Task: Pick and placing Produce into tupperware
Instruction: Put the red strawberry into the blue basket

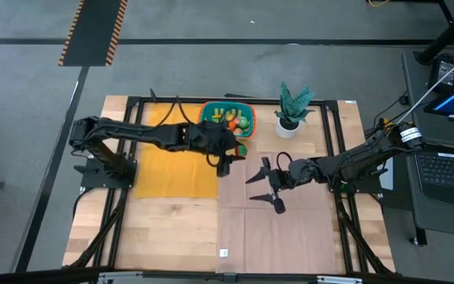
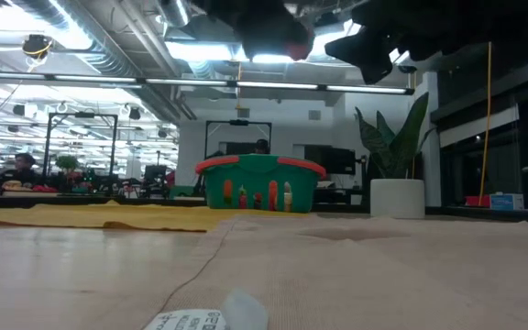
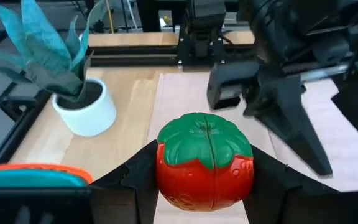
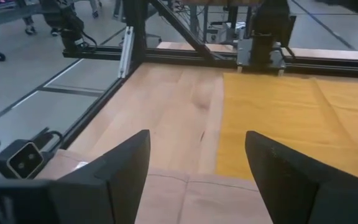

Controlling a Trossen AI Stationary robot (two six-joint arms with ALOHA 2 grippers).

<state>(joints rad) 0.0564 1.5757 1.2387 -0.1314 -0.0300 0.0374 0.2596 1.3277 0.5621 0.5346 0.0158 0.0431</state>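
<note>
A red toy tomato with a green top (image 3: 205,165) sits between the fingers of my left gripper (image 3: 205,177), which hangs above the table just near of the teal tupperware (image 1: 227,102). The tomato shows as a red spot (image 1: 243,148) from above. Several pieces of produce (image 1: 235,120) lie inside the tupperware, which stands on its base at the table's far middle (image 2: 259,188). My right gripper (image 1: 266,188) hovers open to the right of the left one, with nothing between its fingers (image 4: 197,168). My left gripper pinches the tomato between its two fingers, one on each red side (image 3: 161,177). The fingers come from the table's left, slanting slightly down. The tomato sits upright, green top up, lifted clear of the table.
A white pot with a green plant (image 1: 292,118) stands right of the tupperware. A yellow cloth (image 1: 176,166) covers the table's left part, a pale mat (image 1: 290,237) the near right. A small white tag (image 1: 224,252) lies near the front edge.
</note>
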